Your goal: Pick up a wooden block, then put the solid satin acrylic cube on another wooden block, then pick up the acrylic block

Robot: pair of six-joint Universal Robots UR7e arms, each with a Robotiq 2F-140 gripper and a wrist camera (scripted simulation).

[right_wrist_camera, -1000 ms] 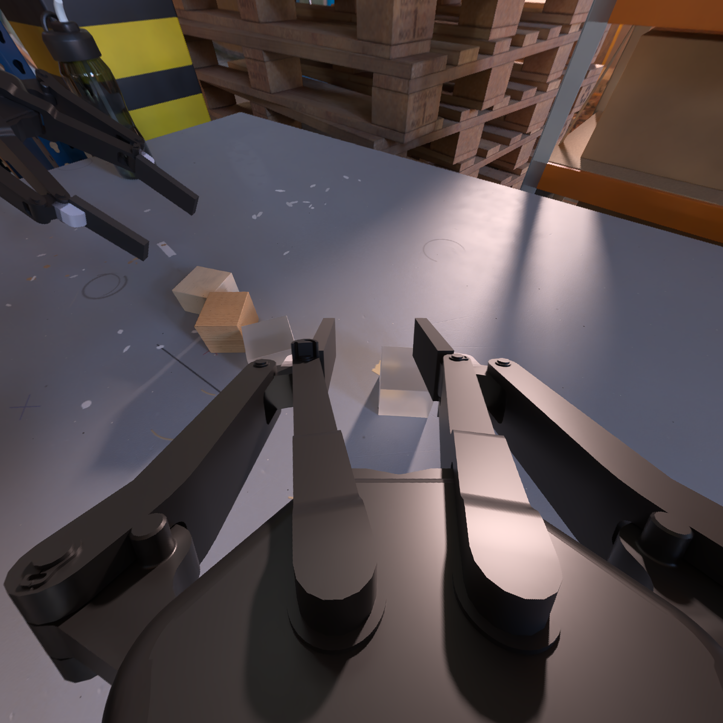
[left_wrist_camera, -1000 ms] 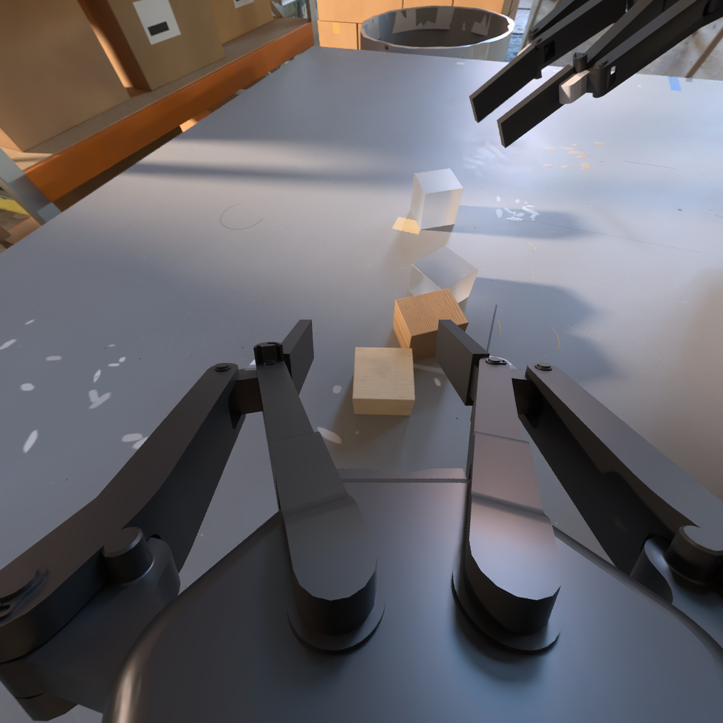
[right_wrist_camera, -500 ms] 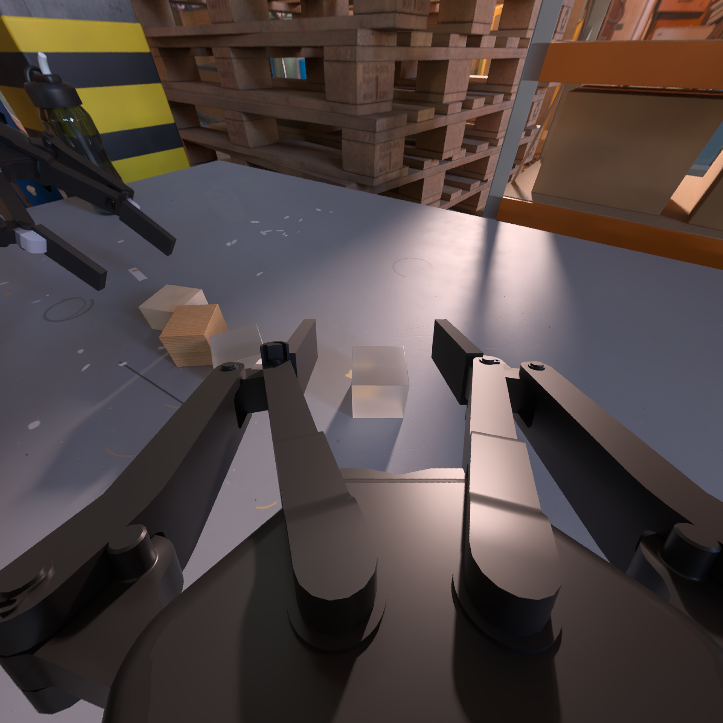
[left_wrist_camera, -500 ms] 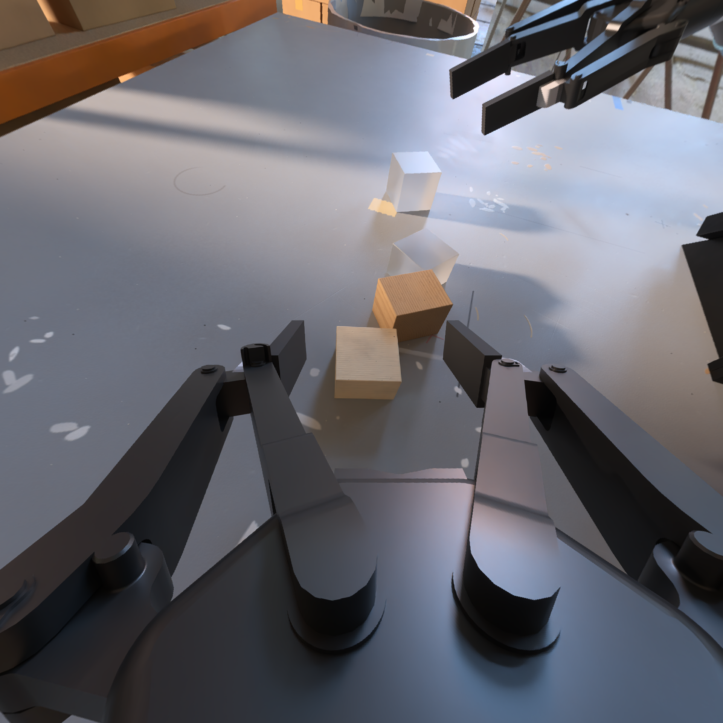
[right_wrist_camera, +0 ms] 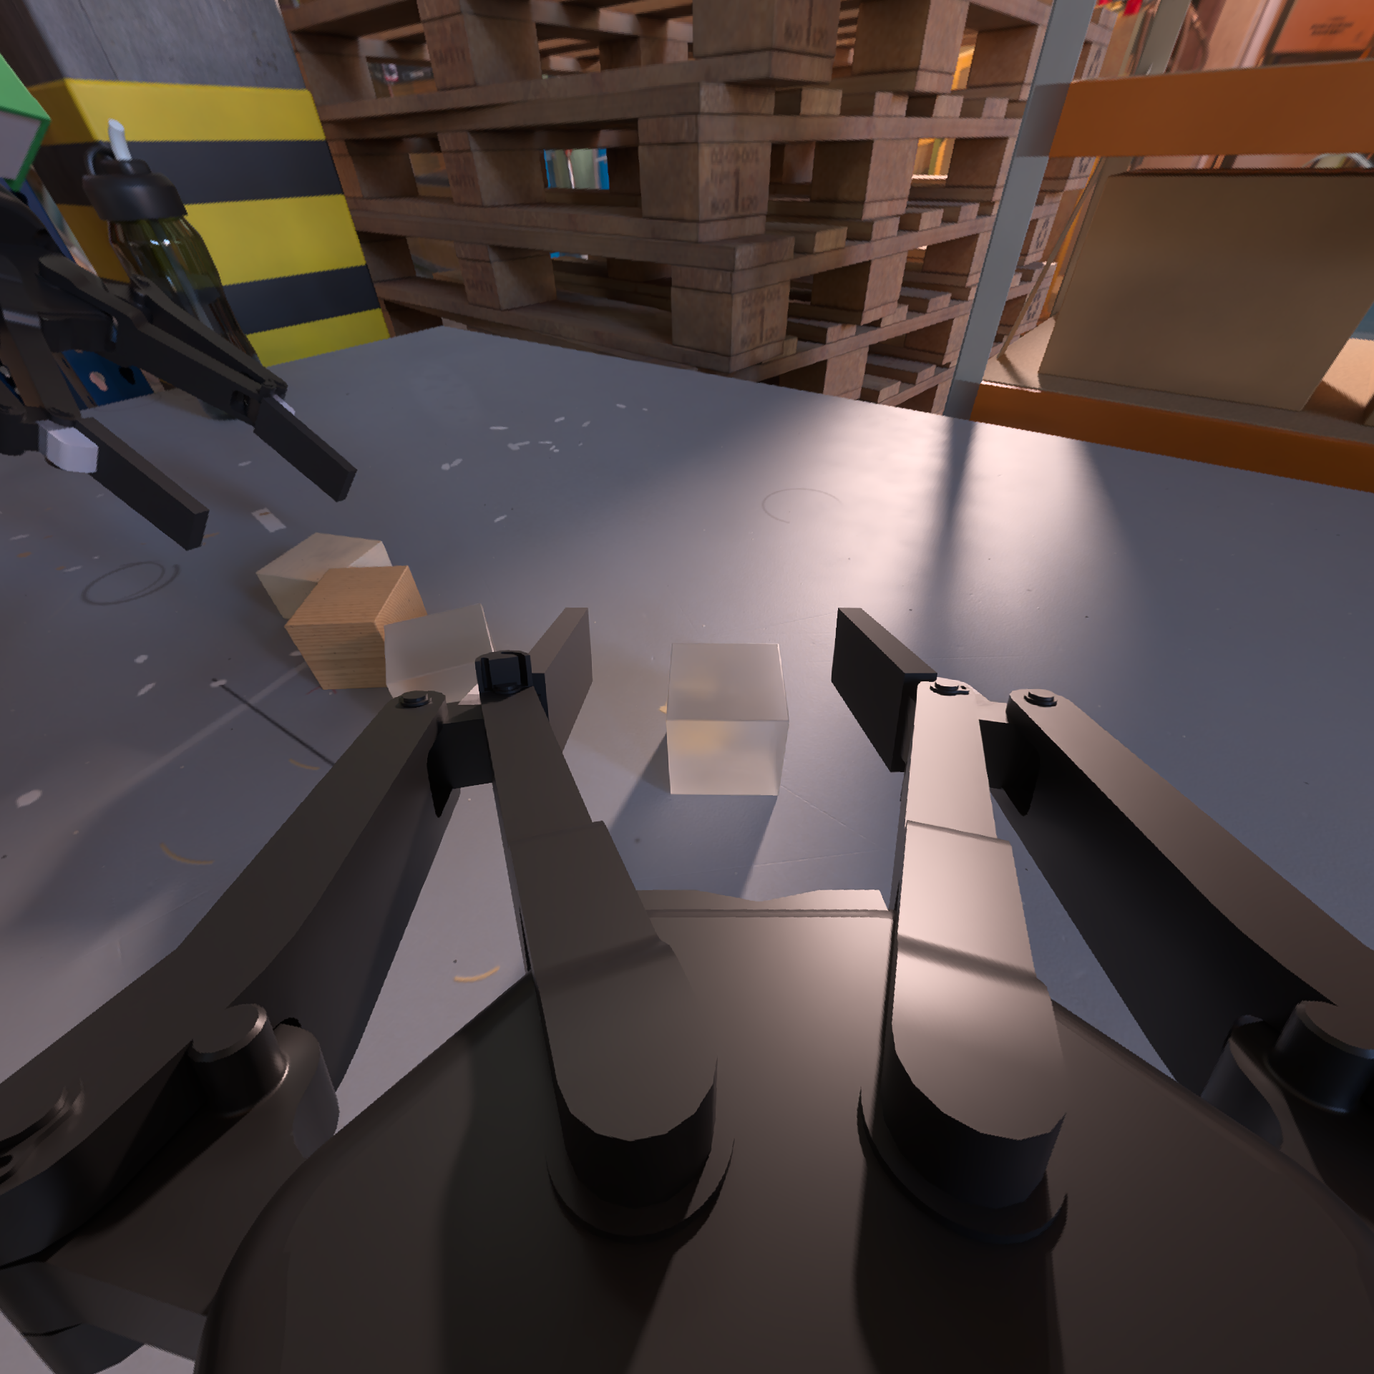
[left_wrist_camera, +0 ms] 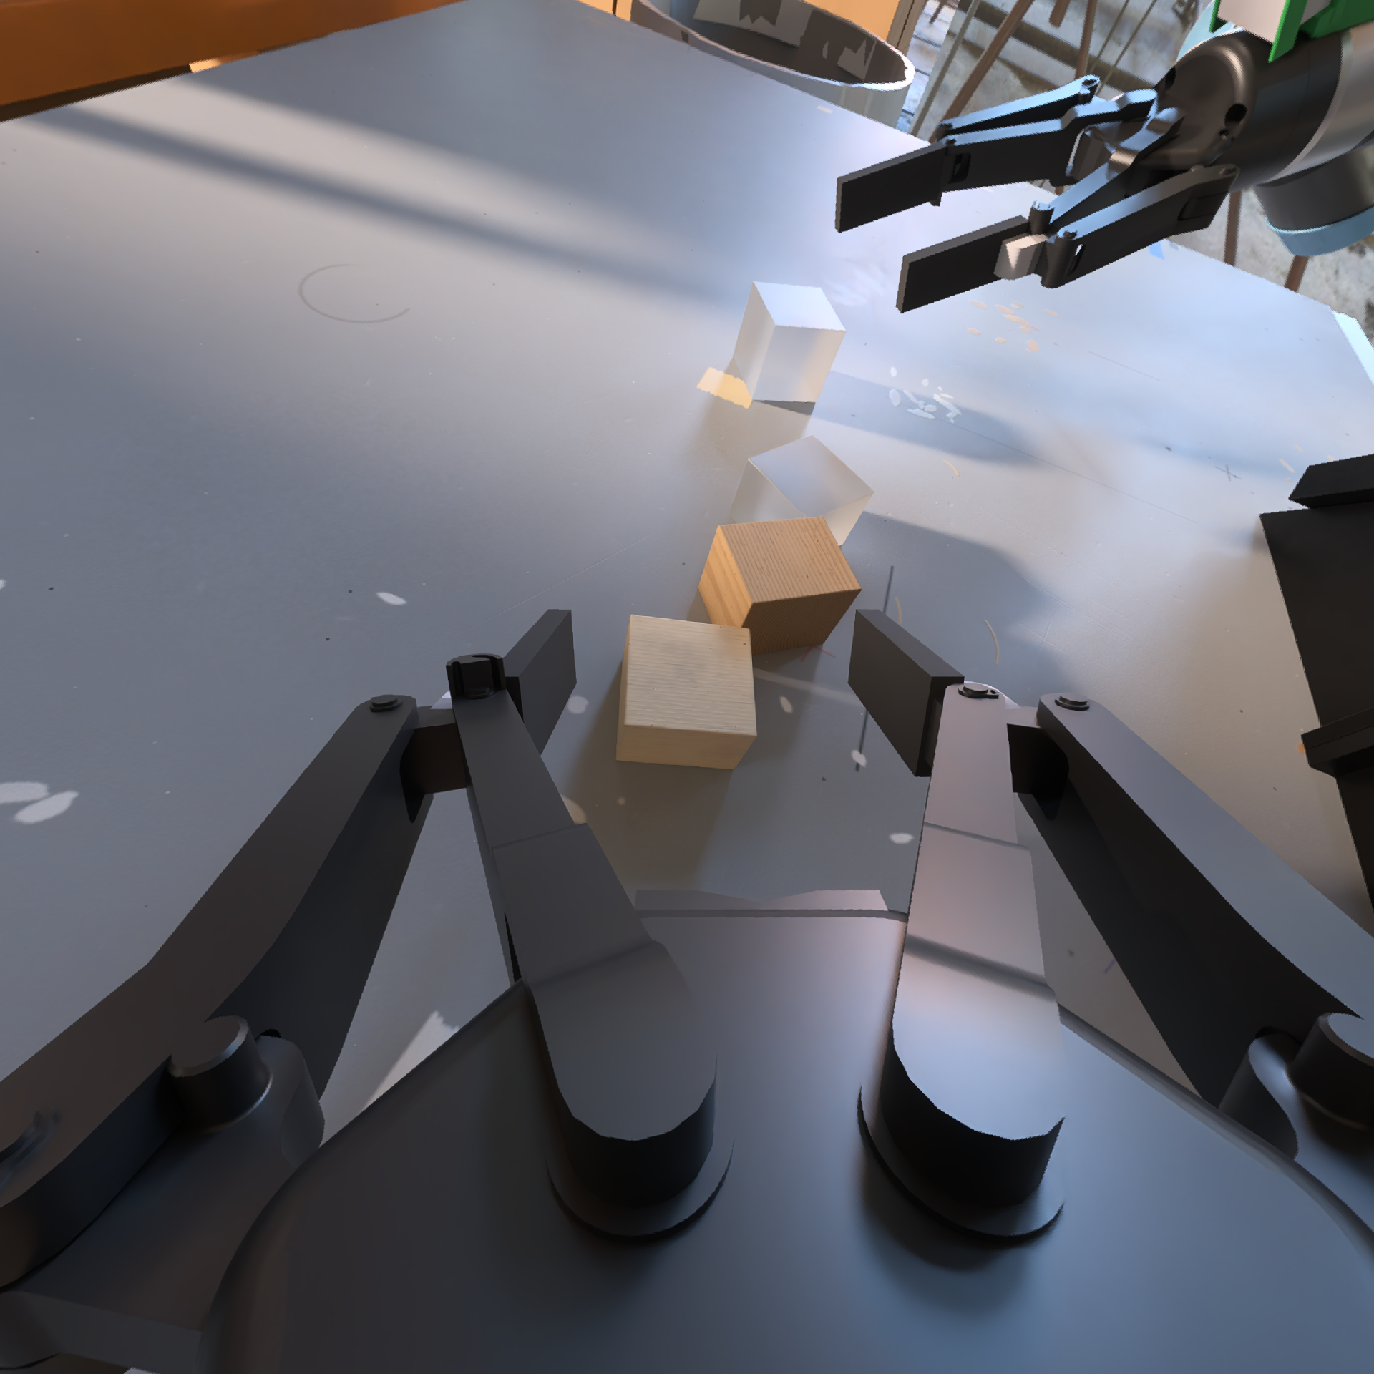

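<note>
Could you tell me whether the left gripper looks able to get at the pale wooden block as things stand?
Probably yes. The left gripper is open, and the pale wooden block lies between its fingertips with bare table on both sides. The darker wooden block touches only its far corner.

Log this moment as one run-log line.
left end effector: open over pale wooden block | right end effector: open, short of clear cube | nothing held

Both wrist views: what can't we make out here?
- Right wrist view: part of the frosted cube beside the darker wooden block is covered by the right gripper's own finger.
- Right wrist view: the pale wooden block is half hidden behind the darker one.
- Left wrist view: dark object is cut off by the right edge; unidentifiable.
- Either view: which translucent cube is the satin one.
</note>
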